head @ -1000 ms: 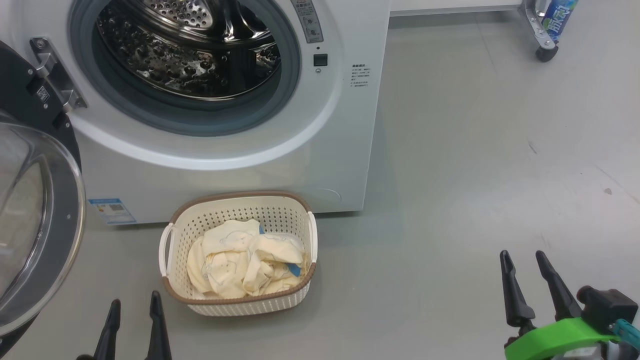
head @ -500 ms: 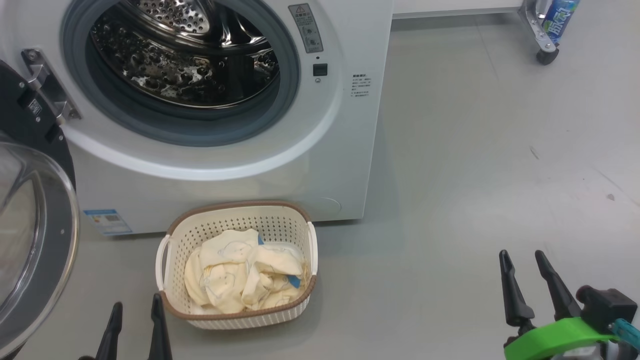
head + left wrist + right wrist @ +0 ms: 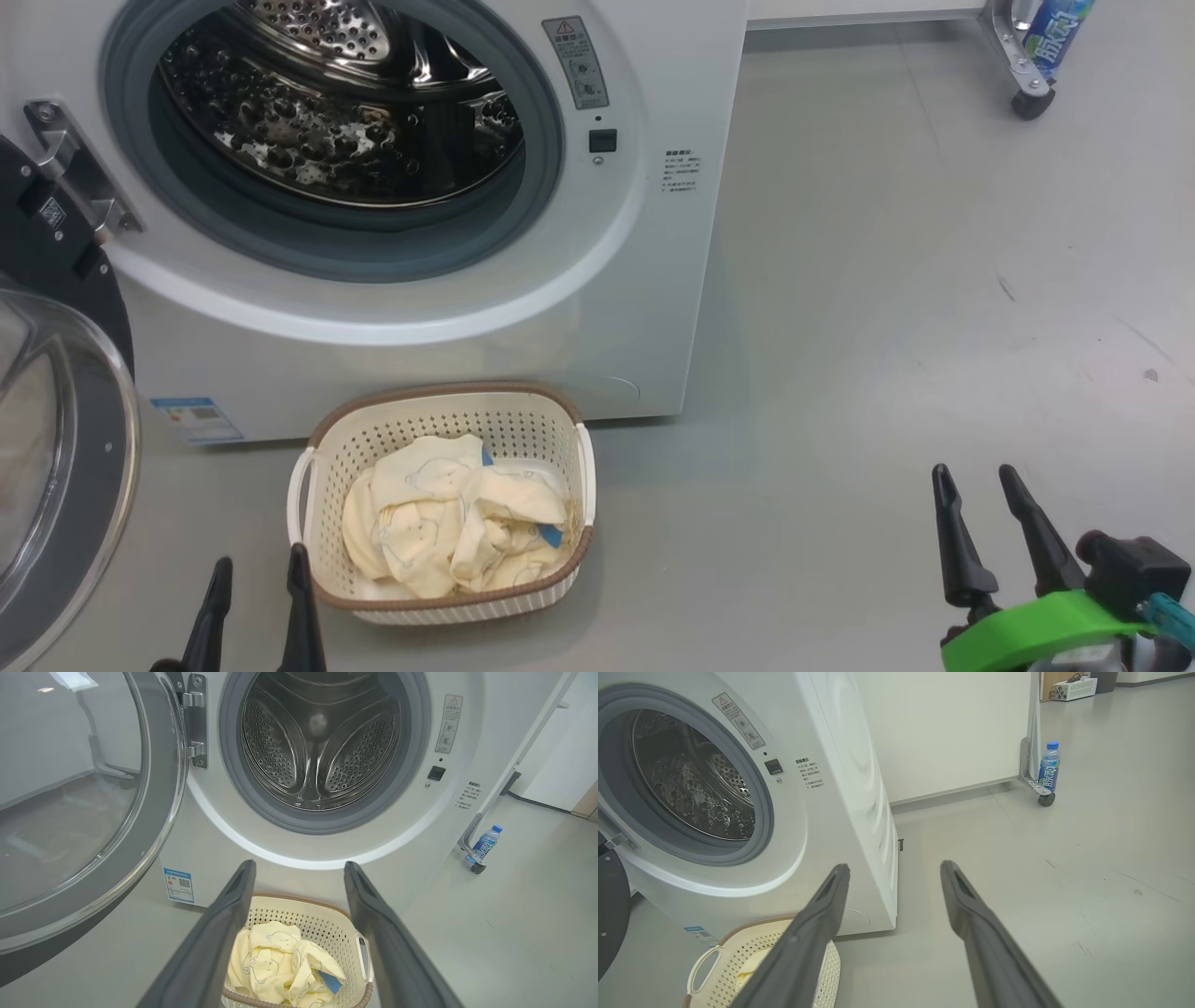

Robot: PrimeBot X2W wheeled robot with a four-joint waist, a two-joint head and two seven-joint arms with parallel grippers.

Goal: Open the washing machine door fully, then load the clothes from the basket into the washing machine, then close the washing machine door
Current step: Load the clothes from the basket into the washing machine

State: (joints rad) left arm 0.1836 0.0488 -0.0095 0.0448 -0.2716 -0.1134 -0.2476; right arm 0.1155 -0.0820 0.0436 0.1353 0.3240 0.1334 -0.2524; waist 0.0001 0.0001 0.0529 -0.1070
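The white washing machine (image 3: 653,308) (image 3: 224,849) (image 3: 840,788) stands open, its steel drum bare inside. Its round door (image 3: 56,504) (image 3: 93,812) with the black rim and glass bowl is swung out to the left on its hinge. On the floor in front sits the cream basket (image 3: 448,406) (image 3: 327,924) (image 3: 728,970) holding pale yellow clothes (image 3: 448,518) (image 3: 275,966) with blue bear prints. My left gripper (image 3: 257,565) (image 3: 299,865) hangs open and empty just left of the basket's near corner. Far to the right, my right gripper (image 3: 976,476) (image 3: 894,865) is open over bare floor.
A wheeled metal frame foot with a blue drink bottle (image 3: 1050,37) (image 3: 483,844) (image 3: 1048,772) stands at the far right. A white wall panel (image 3: 948,732) runs behind the machine. Grey floor (image 3: 887,327) spreads wide to the right of the washer.
The whole head picture has slid down and a little left, so the camera has moved. Both grippers stay open at the bottom corners; the clothes lie as before.
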